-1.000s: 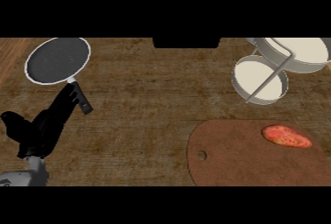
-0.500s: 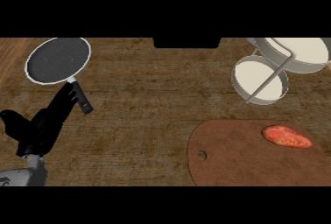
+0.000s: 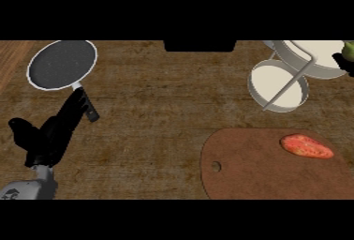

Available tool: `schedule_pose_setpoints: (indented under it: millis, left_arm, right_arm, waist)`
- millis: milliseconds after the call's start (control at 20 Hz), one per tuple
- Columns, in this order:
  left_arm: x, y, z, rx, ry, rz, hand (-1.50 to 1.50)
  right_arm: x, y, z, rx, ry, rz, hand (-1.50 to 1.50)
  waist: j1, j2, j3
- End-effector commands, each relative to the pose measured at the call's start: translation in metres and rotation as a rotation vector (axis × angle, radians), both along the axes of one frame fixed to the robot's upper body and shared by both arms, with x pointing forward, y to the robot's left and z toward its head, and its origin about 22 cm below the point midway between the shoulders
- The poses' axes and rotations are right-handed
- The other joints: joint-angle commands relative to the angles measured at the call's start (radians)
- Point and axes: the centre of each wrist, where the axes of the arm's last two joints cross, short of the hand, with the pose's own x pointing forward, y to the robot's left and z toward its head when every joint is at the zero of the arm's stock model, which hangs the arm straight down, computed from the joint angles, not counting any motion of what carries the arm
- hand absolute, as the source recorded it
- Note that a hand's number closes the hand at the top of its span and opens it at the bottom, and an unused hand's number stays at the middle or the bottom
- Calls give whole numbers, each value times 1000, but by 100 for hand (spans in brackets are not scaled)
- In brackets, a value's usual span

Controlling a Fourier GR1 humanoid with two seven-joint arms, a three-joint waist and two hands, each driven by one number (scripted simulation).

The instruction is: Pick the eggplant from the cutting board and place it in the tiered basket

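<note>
The red-orange oval vegetable [image 3: 306,146] lies near the right edge of the brown round-cornered cutting board [image 3: 256,173]; the white tiered wire basket [image 3: 290,75] stands far right; the left robot hand [image 3: 52,133] has its fingers at the frying pan's handle

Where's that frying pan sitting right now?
The frying pan lies at the head view's upper left on the counter, its handle pointing down toward the robot's left hand.

Counter [image 3: 159,93] — pan [image 3: 61,64], cutting board [image 3: 269,173], tiered basket [image 3: 290,75]
</note>
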Motion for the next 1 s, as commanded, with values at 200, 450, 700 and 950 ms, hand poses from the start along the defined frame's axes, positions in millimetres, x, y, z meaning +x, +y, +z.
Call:
schedule_pose_setpoints:
  millis: [200, 450, 700, 950]
  left_arm:
    - [-3, 1, -4, -16, -5, 1, 0]
    - [-10, -11, -1, -3, -2, -14, 0]
    - [-13, 7, -7, 8, 2, -6, 0]
    - [0, -6, 14, 3, 4, -13, 0]
  right_arm:
    - [29, 21, -35, -46, -8, -18, 150]
    - [36, 28, -60, -43, -25, -39, 150]
    - [42, 25, -63, 71, -162, -120, 150]
    - [58, 33, -59, 97, -142, -83, -150]
  waist:
    - [4, 3, 1]
    - [8, 3, 2]
    - [14, 7, 2]
    - [8, 4, 2]
